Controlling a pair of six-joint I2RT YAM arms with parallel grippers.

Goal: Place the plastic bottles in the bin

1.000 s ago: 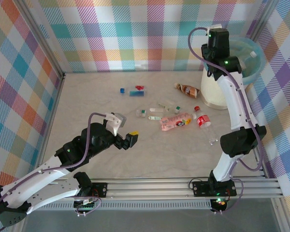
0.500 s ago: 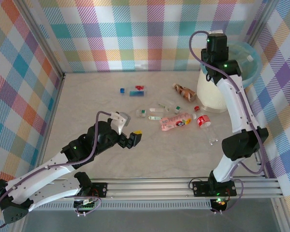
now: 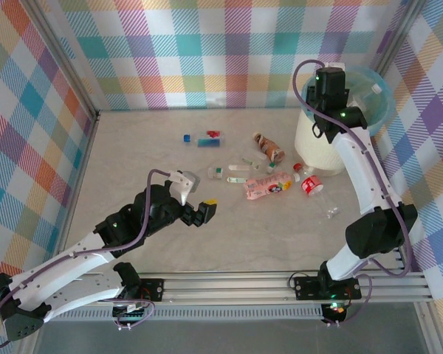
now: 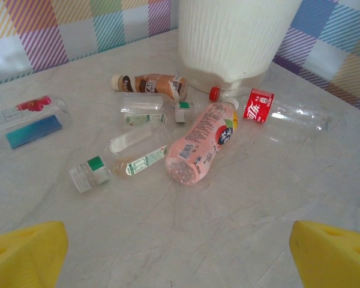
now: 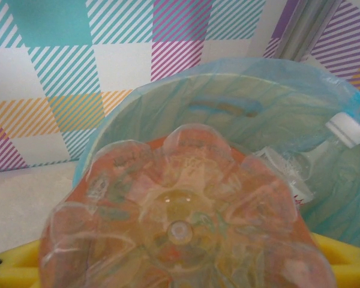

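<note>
**Orange bottle over the bin, and the bin has shifted**

Top external: Since a second ago the right gripper has come down from above the bin to its rim. The bin stands at 2 o'clock on the table and has slid a little toward 9 o'clock. The brown bottle at its foot has been shoved the same way and turned. A white-capped bottle lies inside the teal bag lining the bin. The left gripper, just off centre toward 7 o'clock, moved slightly forward in that second, and its jaws stand wide apart over bare table. On the table right of centre lie a pink bottle and a red-labelled bottle. A blue-labelled bottle lies apart at 12 o'clock.

Left wrist: The two yellow fingertips sit in the bottom corners, far apart, with nothing between them. At 12 o'clock is the bin's ribbed white wall, and the brown bottle lies just beside its base. The pink bottle is at centre, with small green-capped bottles toward 9 o'clock.

Right wrist: The petal-shaped base of an orange bottle sits between the yellow fingers, which grip it from either side above the bin's mouth. Inside the bag, at 3 o'clock, lies the clear white-capped bottle.
</note>
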